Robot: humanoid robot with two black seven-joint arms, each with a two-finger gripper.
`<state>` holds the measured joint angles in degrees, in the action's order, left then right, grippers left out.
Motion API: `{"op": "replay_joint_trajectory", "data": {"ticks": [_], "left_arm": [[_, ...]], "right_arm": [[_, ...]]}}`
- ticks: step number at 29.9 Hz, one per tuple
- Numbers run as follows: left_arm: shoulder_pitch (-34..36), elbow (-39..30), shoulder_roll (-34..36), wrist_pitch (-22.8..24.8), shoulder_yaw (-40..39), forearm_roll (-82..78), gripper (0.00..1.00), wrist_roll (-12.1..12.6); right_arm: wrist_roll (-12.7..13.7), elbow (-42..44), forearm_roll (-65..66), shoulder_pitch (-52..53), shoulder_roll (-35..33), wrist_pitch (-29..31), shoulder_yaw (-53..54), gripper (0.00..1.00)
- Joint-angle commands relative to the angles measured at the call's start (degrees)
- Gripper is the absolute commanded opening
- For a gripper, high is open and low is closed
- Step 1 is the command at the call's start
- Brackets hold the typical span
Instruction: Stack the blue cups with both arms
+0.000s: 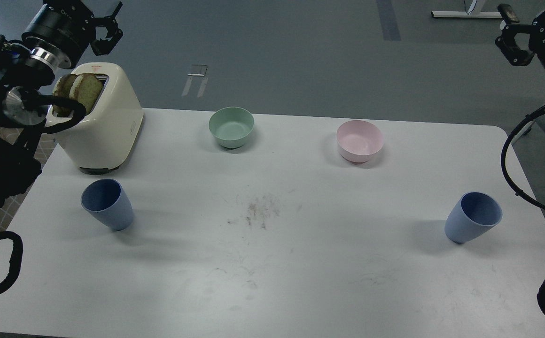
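Note:
Two blue cups stand upright on the white table (272, 263), far apart. One blue cup (108, 204) is at the left, just in front of the toaster; the other blue cup (472, 217) is at the right. My left gripper (112, 27) is raised at the top left, above and behind the toaster, open and empty. My right gripper (509, 34) hangs high at the top right, beyond the table's far edge, also open with nothing in it. Both grippers are well away from the cups.
A cream toaster (105, 117) with bread slices (77, 91) in it stands at the back left. A mint-green bowl (231, 126) and a pink bowl (360, 140) sit along the far side. Black cables loop at both table ends.

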<state>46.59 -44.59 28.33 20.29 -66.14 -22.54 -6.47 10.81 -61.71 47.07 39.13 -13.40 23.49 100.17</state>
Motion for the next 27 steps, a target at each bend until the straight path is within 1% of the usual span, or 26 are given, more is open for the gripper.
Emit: {"op": "replay_joint_trajectory", "data": {"ticks": [1, 9, 14, 15, 20, 21, 24, 26, 27], "left_arm": [[0.1, -0.5, 0.3, 0.0, 0.2, 0.2, 0.98, 0.1], [0.1, -0.6, 0.8, 0.1, 0.3, -0.2, 0.98, 0.2], [-0.1, 0.1, 0.5, -0.2, -0.5, 0.6, 0.98, 0.7], [-0.1, 0.1, 0.3, -0.3, -0.4, 0.5, 0.98, 0.4], [-0.2, 0.1, 0.1, 0.5, -0.6, 0.2, 0.97, 0.0], [-0.2, 0.1, 0.2, 0.5, -0.6, 0.2, 0.97, -0.1], [0.0, 0.0, 0.3, 0.7, -0.3, 0.1, 0.98, -0.1], [-0.2, -0.1, 0.4, 1.5, 0.2, 0.2, 0.98, -0.4], [-0.3, -0.7, 0.4, 2.7, 0.4, 0.1, 0.98, -0.4]], "right_arm": [[0.0, -0.1, -0.2, 0.0, 1.1, 0.6, -0.1, 1.0], [0.1, -0.6, -0.4, 0.4, 2.8, 0.2, -0.1, 1.0], [0.1, -0.1, -4.1, -0.3, 2.7, 0.5, 0.0, 1.0], [0.1, -0.2, -4.6, -0.4, 2.7, 0.5, 0.0, 1.0], [0.2, -0.4, -5.1, -0.8, 2.7, 0.3, 0.5, 1.0], [0.7, -0.2, -6.8, -1.1, 2.5, 0.4, 1.3, 1.0], [0.7, -0.5, -10.8, -2.5, 2.2, 0.7, 1.3, 1.0], [0.7, -1.0, -11.6, -3.4, 2.2, 0.9, 1.3, 1.0], [0.5, -1.1, -11.7, -3.6, 2.2, 0.9, 1.3, 1.0]]}}
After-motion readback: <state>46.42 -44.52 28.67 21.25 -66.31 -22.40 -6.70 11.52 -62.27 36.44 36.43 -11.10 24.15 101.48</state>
